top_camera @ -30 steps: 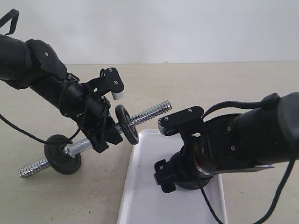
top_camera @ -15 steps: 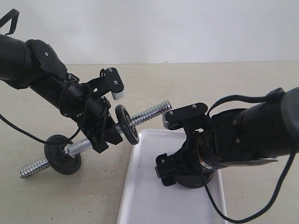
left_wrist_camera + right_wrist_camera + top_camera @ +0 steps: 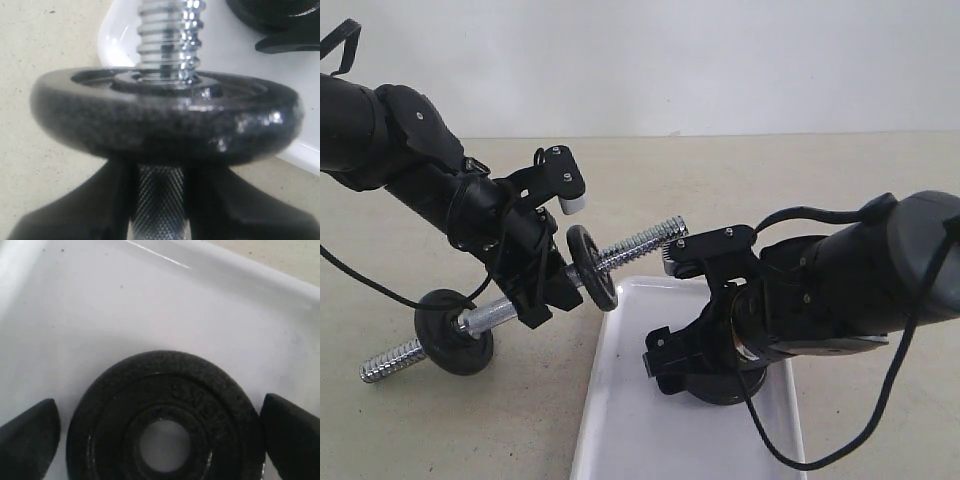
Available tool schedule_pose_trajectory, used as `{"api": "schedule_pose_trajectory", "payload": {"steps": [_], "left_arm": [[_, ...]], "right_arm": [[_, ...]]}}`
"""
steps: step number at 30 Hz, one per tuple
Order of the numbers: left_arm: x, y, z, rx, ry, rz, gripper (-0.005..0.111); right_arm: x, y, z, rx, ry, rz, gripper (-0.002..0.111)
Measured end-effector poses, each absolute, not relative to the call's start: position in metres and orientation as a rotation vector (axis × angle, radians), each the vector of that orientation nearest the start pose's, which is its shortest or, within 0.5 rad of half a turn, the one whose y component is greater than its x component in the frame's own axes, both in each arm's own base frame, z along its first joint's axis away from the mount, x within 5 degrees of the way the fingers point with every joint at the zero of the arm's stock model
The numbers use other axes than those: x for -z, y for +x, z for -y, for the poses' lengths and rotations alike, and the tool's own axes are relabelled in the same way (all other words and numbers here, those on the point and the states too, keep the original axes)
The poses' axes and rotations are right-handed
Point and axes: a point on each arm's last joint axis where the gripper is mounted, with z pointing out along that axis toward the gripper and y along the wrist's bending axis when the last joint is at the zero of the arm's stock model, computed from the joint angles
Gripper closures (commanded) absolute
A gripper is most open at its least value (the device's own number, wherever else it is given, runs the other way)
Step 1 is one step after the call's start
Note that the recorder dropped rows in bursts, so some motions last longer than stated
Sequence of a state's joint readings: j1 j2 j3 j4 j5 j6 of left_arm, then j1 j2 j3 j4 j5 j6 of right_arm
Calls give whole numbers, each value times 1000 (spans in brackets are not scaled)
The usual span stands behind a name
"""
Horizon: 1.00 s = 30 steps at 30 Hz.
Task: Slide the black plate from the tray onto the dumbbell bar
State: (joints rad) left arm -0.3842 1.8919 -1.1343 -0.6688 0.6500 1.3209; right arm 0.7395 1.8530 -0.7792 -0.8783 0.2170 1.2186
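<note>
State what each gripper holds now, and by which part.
The left gripper holds the dumbbell bar by its knurled middle. The right gripper holds nothing; its jaws stand open either side of the black plate.

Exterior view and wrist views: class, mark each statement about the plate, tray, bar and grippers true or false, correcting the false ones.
1. The black plate lies flat in the tray. True.
2. The right gripper is shut on it. False: it is open, a finger on each side.
3. The left gripper holds the dumbbell bar tilted. True.
4. The bar carries no discs. False: an upper disc and a lower disc sit on it.
</note>
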Motion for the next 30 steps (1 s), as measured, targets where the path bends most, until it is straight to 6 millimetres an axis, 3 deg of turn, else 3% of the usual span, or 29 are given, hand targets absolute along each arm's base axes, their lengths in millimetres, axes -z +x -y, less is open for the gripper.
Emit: {"api": "schedule_pose_trajectory", "payload": {"steps": [30], "left_arm": [[-161,326,169,424,1535,-2207,102]], "right_arm": [[-107,235,-198,-106,-476,-2716,3]]}}
